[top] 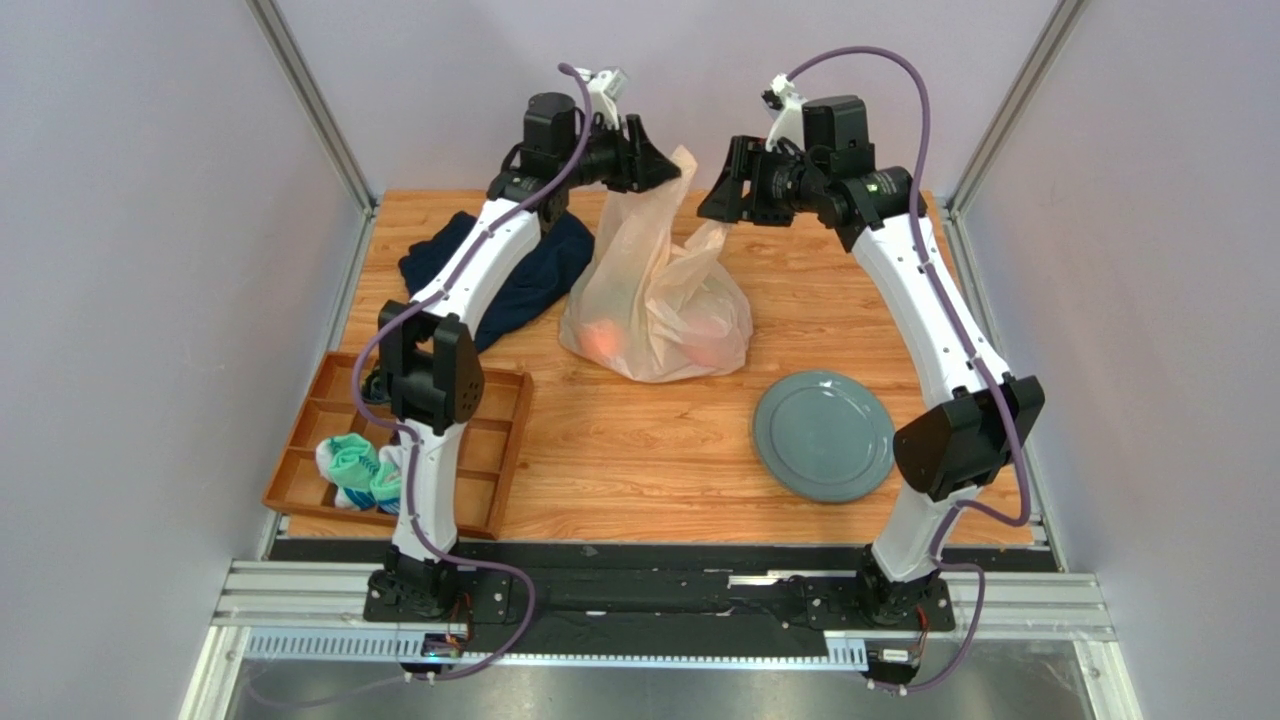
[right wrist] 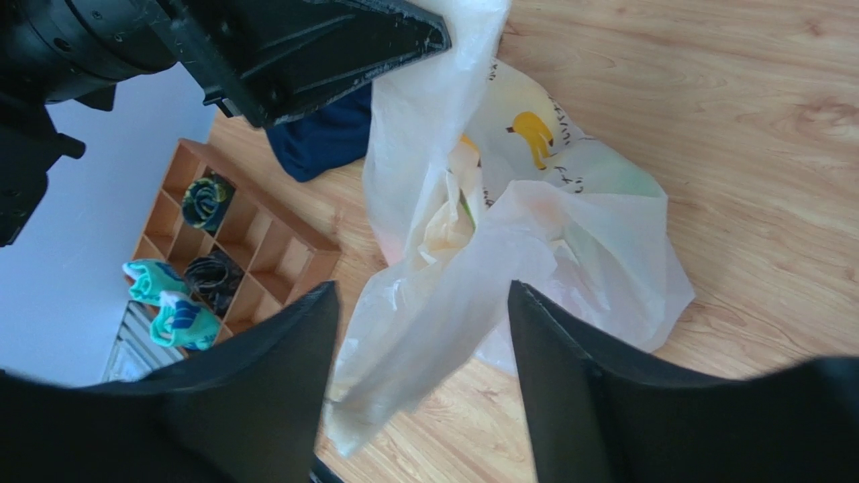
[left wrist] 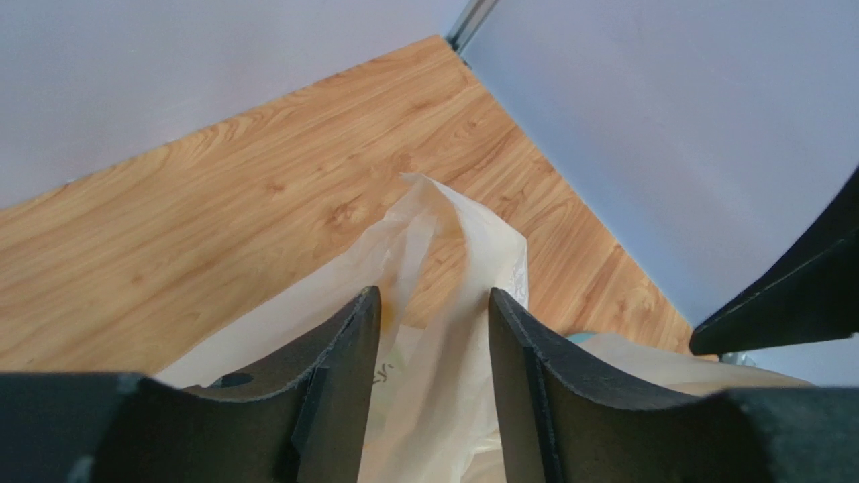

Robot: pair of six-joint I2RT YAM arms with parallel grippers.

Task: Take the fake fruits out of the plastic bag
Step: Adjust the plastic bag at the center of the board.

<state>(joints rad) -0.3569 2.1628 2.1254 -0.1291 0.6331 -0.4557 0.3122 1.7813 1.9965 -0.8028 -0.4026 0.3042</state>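
The plastic bag stands at the back middle of the table, its top pulled up into a peak. Fake fruits show only as blurred orange-red patches through the film. My left gripper is at that peak. In the left wrist view its jaws stand apart with a strip of the bag between the fingers, not pinched. My right gripper faces it from the right. It is open, with a loose fold of the bag hanging between its fingers.
A grey-blue plate lies front right. A wooden compartment tray sits front left and holds rolled teal socks. A dark navy cloth lies left of the bag. Frame posts and walls close in the back and sides.
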